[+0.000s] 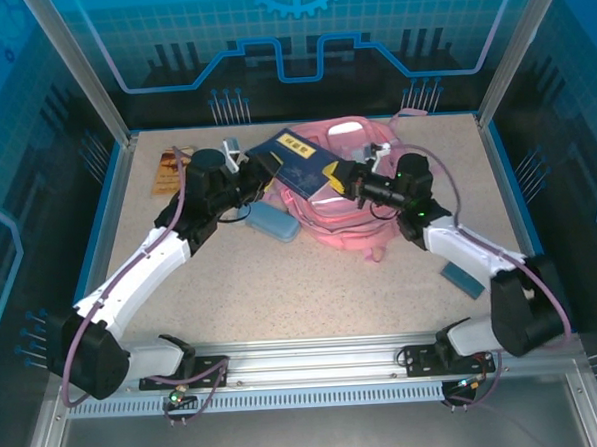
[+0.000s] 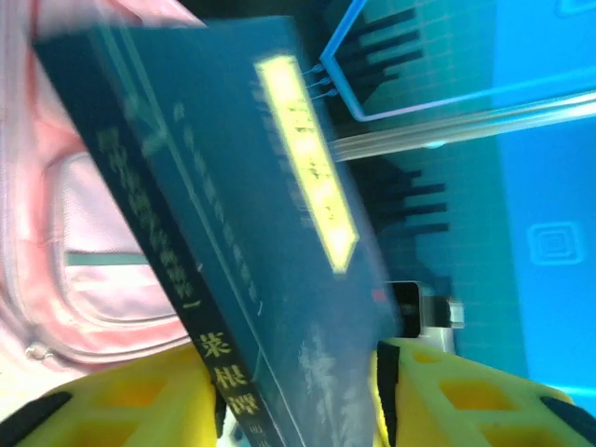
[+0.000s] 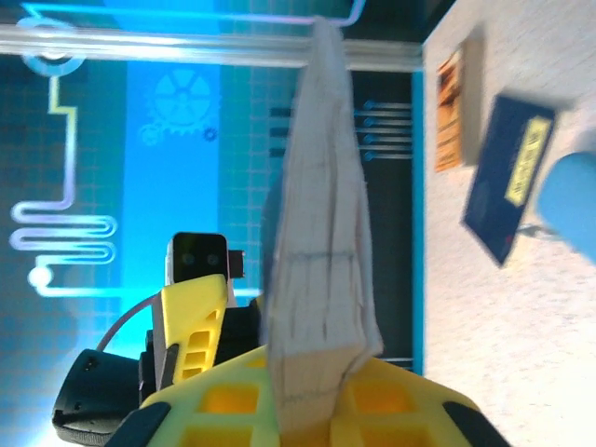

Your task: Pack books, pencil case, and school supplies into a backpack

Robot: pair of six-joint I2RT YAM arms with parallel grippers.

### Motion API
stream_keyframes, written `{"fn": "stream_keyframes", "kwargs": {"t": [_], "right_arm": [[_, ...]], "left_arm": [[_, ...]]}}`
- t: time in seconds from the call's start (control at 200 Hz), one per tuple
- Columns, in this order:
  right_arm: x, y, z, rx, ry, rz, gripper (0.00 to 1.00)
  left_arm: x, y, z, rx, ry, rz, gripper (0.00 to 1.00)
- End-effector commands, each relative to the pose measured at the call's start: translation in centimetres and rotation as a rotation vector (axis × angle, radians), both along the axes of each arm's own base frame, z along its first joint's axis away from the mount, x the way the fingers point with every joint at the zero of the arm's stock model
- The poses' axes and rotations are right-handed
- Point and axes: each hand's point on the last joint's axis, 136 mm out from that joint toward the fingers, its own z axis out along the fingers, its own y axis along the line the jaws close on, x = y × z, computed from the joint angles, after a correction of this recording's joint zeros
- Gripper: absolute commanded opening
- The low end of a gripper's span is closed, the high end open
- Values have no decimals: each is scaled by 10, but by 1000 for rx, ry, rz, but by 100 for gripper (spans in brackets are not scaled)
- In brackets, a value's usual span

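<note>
A dark blue book [image 1: 293, 158] is held up over the pink backpack [image 1: 334, 227]. The right claw [image 1: 338, 176] pinches the book's page side tight. The left claw [image 1: 259, 171] has a finger on each side of the book's other end, but I cannot tell if it squeezes. The light blue pencil case [image 1: 273, 221] lies on the bench [image 1: 312, 293], just beside the backpack.

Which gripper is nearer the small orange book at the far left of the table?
Left. The left gripper is somewhat right of the orange book, at the navy book; the right gripper is farther right, over the backpack.
</note>
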Motion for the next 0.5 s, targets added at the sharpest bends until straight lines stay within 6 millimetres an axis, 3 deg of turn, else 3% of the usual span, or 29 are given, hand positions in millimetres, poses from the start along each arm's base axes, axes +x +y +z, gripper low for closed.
{"fn": "stream_keyframes", "kwargs": {"t": [0.0,0.13,0.3,0.345,0.495], "right_arm": [[-6,-43,-12,-289,-53,-102,9],[-24,-91,-13,-501,-69,-208,6],[-47,-148,-18,-728,-30,-326,4],[-54,-160,-20,-766,-15,-349,5],[-72,-194,-22,-848,37,-423,6]], "left_arm": [[-9,-2,-33,161,54,-78,59],[-15,-11,-67,346,68,-182,73],[-20,-51,-98,600,6,-427,84],[-21,-64,-105,666,-11,-499,98],[-11,-104,-125,873,-93,-661,99]]}}
